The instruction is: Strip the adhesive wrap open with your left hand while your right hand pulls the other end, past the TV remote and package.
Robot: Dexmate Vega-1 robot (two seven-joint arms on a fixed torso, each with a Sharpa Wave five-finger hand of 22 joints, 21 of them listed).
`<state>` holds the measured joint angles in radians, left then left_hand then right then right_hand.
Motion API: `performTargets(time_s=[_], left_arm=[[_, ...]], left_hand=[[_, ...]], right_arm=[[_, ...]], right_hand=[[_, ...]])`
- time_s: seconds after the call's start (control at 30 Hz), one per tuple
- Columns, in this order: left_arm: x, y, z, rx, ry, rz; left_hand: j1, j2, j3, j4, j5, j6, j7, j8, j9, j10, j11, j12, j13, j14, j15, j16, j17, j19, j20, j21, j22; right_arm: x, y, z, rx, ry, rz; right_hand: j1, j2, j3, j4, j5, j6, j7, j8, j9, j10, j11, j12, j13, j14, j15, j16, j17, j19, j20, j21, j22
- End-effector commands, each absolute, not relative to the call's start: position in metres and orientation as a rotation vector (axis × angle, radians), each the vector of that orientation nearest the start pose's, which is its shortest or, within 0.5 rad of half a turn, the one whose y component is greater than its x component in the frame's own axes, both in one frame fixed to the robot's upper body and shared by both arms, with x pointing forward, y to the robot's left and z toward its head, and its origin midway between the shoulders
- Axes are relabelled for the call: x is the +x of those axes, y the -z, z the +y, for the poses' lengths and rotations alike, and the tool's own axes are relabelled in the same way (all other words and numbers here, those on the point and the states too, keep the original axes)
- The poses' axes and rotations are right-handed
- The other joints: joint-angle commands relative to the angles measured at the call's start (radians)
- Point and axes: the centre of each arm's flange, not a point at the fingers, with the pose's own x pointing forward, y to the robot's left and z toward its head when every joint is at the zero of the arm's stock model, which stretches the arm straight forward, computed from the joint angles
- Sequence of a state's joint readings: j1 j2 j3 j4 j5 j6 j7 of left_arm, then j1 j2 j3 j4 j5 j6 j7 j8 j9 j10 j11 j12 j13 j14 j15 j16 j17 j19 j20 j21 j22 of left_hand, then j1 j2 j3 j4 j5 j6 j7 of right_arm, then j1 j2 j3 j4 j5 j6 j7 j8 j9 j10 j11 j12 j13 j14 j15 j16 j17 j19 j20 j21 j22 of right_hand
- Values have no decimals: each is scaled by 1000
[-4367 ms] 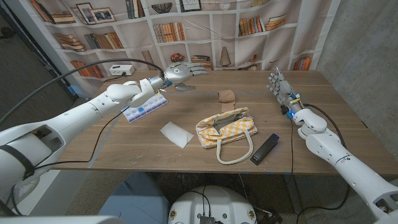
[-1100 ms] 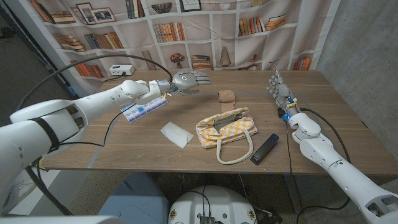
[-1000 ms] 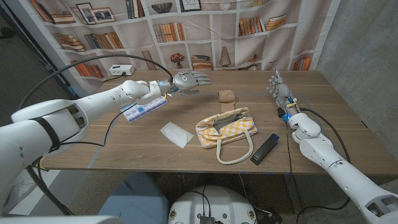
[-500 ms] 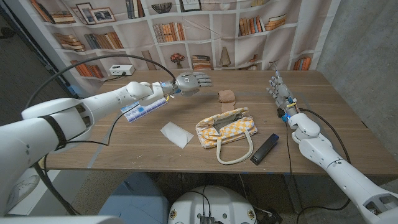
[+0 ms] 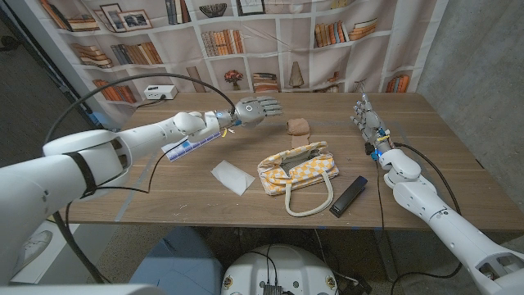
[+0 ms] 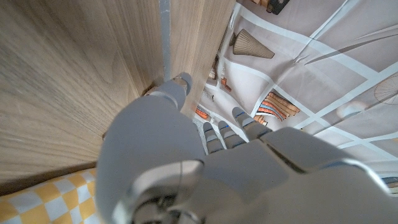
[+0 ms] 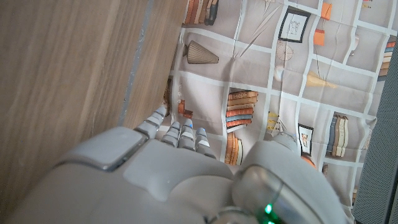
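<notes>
While both empty hands, left [image 5: 255,109] and right [image 5: 366,115], spread near the table's [image 5: 164,192] far edge.

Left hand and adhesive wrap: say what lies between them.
Head view: only bare table separates the left hand from the adhesive wrap.

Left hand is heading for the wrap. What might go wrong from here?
The left hand hovers open above the table, short of the adhesive wrap; the small roll may scoot toward the far edge if nudged. The right hand waits well off, so nothing braces it. The checkered bag lies close and could snag a low arm.
</notes>
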<state>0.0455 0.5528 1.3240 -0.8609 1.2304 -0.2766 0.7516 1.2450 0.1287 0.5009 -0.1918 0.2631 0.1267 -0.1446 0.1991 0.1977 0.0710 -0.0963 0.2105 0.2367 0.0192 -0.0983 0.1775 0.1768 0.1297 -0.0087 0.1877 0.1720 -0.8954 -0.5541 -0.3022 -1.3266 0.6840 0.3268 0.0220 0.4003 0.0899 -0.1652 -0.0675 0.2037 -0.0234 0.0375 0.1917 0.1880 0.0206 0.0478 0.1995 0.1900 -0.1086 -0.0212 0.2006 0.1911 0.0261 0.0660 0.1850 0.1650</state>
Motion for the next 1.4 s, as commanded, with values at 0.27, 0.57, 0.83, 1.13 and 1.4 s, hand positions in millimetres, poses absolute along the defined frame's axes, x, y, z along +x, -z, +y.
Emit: performTargets(time_s=[0.27,0.57,0.83,1.13,1.4], left_arm=[[692,-46,147,2179,-49,-1431],[696,-43,141,2164,-80,-1417],[700,-36,139,2147,-80,-1397],[705,-38,128,2100,-111,-1395],[708,-31,116,2078,-103,-1394]], left_hand=[[18,-11,-13,14,8,-9,36,0,2,-26,3,-2,-3,-12,1,2,0,-6,2,2,2],[32,-12,-17,13,14,-29,33,-9,-2,-28,7,1,-7,-8,4,6,-1,1,9,6,2],[35,-17,-24,15,16,-24,53,-6,-4,-25,13,3,-10,-2,6,8,-1,8,11,9,2],[48,-7,-21,14,19,-22,50,-5,-5,-21,16,6,-12,-1,7,8,0,2,14,7,2],[57,-5,-22,13,21,-24,40,-5,-5,-21,18,8,-13,2,11,9,0,2,22,8,3]], right_arm=[[640,28,-330,62,-154,-618],[641,28,-329,64,-155,-618],[640,29,-329,57,-154,-617],[642,28,-327,46,-153,-611],[642,30,-329,45,-150,-604]], right_hand=[[-2,4,2,0,-1,1,-3,5,2,0,-3,1,4,-3,-2,-1,2,6,3,2,4],[-4,3,2,0,-1,2,-2,5,2,1,-4,1,4,-3,-4,-1,2,6,3,2,4],[-4,4,3,0,-1,-4,-4,3,2,1,-8,1,4,-3,-5,-1,2,7,3,2,4],[-5,3,3,0,-1,-3,-5,3,2,2,-9,1,4,-3,-5,-1,2,8,3,2,4],[-5,4,4,-1,-1,-2,-4,4,2,1,-6,1,4,-2,-5,-1,2,8,3,2,4]])
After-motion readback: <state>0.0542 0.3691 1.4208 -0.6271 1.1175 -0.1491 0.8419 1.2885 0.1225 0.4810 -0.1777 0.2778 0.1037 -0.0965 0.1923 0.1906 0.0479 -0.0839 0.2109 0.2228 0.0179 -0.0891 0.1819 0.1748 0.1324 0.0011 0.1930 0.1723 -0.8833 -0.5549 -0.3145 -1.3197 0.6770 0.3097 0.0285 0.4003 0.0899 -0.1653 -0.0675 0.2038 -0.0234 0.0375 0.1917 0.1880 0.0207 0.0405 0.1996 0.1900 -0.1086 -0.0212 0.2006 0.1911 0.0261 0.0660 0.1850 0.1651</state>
